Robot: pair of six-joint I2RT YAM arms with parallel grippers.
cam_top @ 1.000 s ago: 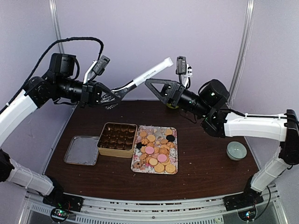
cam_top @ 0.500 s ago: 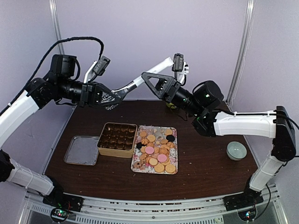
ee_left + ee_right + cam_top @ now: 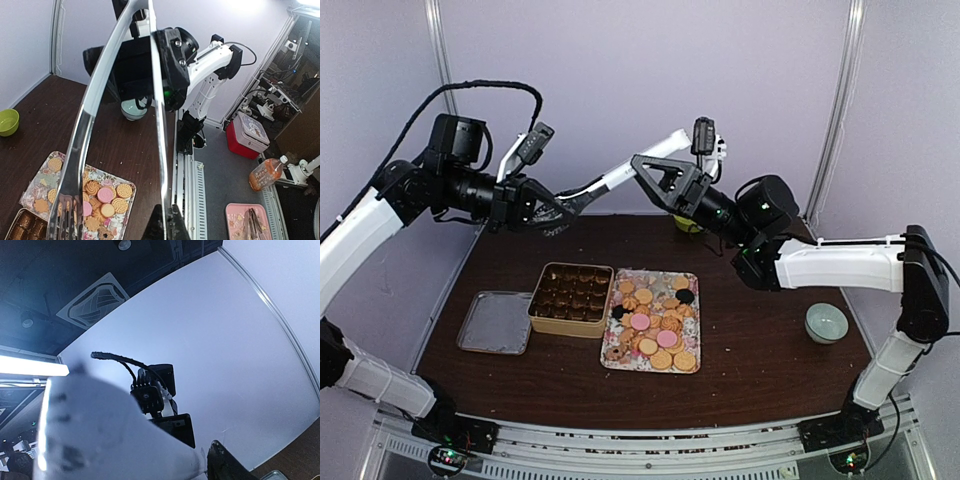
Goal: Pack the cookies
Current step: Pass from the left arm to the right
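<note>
The cookies, round tan ones with a few pink and dark, lie on a floral tray at mid-table; they also show in the left wrist view. High above the back of the table my left gripper is shut on metal tongs near their tips, the two steel arms running up from the gripper. My right gripper straddles the tongs' white handle. One dark finger lies right beside the handle and the other is hidden, so contact is unclear.
A gold tin of brown paper cups sits left of the tray, its lid further left. A pale bowl stands at the right, a green bowl at the back. Walls close in behind and beside.
My right gripper has stayed at the tongs' white handle, and its jaws have narrowed around it. The left arm has held the tongs almost still.
</note>
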